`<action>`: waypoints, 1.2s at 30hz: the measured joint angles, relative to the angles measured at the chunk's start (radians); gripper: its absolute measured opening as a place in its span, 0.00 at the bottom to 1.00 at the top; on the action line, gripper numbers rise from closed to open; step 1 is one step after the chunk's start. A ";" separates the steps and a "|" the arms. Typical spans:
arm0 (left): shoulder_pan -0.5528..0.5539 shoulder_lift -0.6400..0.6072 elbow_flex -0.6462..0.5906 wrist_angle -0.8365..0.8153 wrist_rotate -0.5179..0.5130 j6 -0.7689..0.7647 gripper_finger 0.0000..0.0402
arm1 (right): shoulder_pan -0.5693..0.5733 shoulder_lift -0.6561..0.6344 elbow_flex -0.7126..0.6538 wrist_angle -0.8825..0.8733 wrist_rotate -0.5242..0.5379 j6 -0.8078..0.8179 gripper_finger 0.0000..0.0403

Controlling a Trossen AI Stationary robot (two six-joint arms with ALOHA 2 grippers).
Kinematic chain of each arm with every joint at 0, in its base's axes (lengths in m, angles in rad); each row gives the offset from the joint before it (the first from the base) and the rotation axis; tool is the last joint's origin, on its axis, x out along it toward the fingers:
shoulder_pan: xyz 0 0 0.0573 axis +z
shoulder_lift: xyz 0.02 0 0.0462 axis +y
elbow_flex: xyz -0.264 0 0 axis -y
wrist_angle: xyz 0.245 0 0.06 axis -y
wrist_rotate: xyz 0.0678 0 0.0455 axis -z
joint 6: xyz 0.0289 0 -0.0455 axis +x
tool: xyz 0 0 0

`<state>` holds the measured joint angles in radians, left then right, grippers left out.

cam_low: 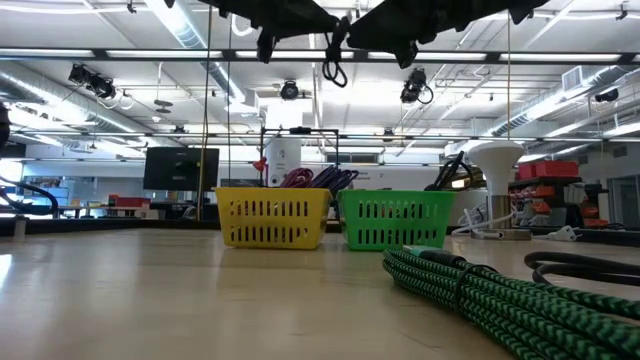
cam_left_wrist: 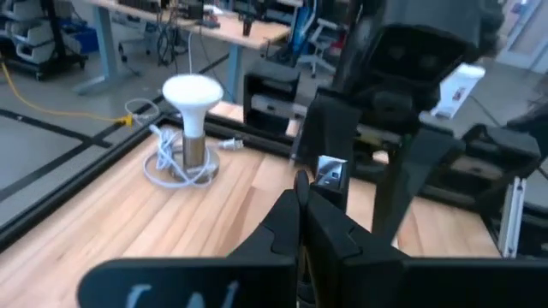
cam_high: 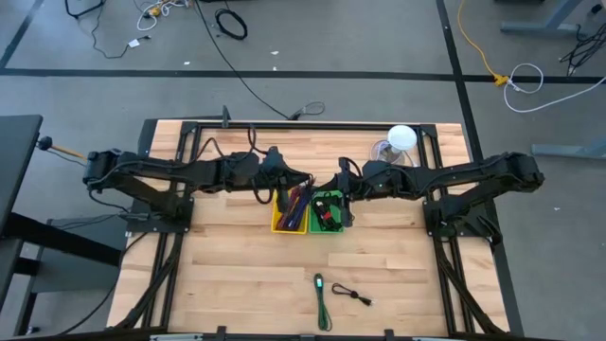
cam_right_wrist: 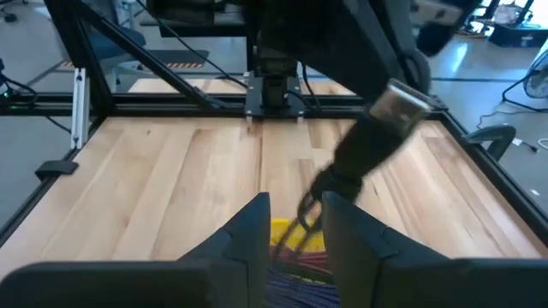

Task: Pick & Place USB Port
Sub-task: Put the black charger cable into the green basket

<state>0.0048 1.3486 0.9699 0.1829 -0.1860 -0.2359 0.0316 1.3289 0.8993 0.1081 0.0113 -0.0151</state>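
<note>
Over the baskets at mid-table, held a USB cable aloft between two claws.

Noted a green braided cable (cam_high: 322, 301) and a thin black cable (cam_high: 352, 296) lying by the near edge of the table (cam_high: 237, 265). Farther in, above the yellow basket (cam_high: 284, 216) and green basket (cam_high: 329, 213), found the left gripper (cam_left_wrist: 300, 192) pinched together on the USB cable (cam_low: 335, 62), loop dangling clear of both rims. Found the right gripper (cam_right_wrist: 291, 214) just beside it, fingers apart about the strand. Judged it wise to close squarely before any release, then lower well inside a rim; could not tell which basket. Ignored the lamp (cam_high: 402, 140) at the far right corner.
</note>
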 joint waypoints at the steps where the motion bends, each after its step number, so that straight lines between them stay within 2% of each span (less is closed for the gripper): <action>1: -0.003 -0.007 0.000 -0.011 0.000 0.000 0.01 | -0.002 0.000 0.000 -0.001 0.000 0.000 0.28; 11: -0.043 -0.025 -0.001 0.012 -0.002 0.005 0.01 | -0.018 0.001 0.000 0.017 -0.002 0.000 0.28; 20: -0.051 -0.015 -0.001 0.046 -0.003 0.012 0.01 | -0.018 0.040 0.000 0.146 -0.128 0.007 0.28; 32: -0.058 0.024 -0.001 0.118 0.026 0.016 0.01 | -0.032 0.044 -0.001 0.154 -0.075 0.001 0.27; 34: -0.058 0.028 -0.001 0.113 0.026 0.015 0.02 | -0.037 0.044 -0.001 0.145 -0.076 -0.007 0.25; 36: -0.058 0.029 -0.002 0.111 0.026 0.016 0.02 | -0.043 0.044 -0.001 0.137 -0.076 -0.018 0.18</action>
<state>-0.0532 1.3773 0.9684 0.2936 -0.1601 -0.2204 -0.0112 1.3727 0.8982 0.2452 -0.0643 -0.0332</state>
